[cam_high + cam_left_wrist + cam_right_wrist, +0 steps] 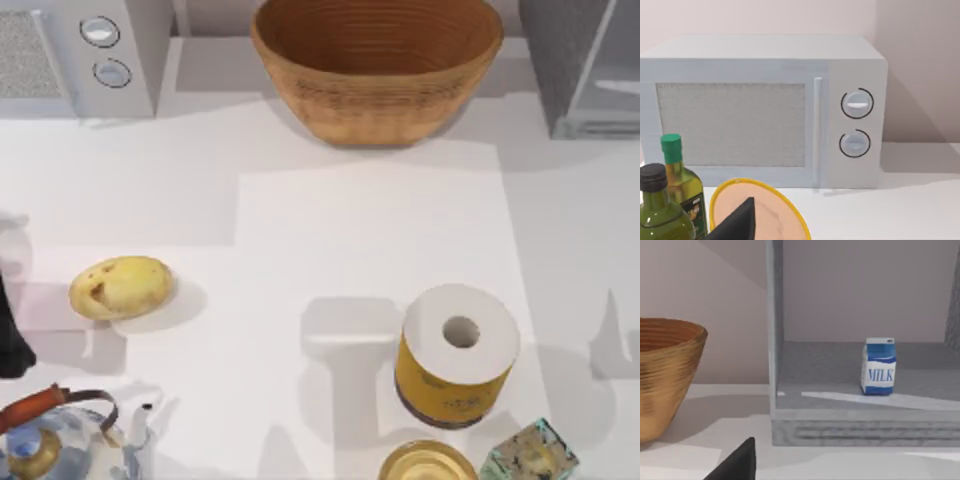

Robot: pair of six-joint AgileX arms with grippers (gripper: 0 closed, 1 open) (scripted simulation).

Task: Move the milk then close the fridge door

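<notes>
Milk (878, 367) upright inside the open fridge (585, 70) at the counter's (370, 230) two o'clock corner, set near the front of its floor. Cannot tell whether either hand is spread or pressed together. Likely trouble: clipping the fridge's front wall on the reach in, tipping the small carton, or brushing the basket (377, 65) at twelve o'clock. Could leave the milk toppled deep inside.

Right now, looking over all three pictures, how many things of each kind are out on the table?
Appliances: 2, the microwave and the fridge.
Food and drink: 4, potato, milk, and two oil bottles.
Containers and kitchenware: 5, basket, kettle, plate, round jar, glass cube.
Paper rolls: 1.
Total: 12.
</notes>
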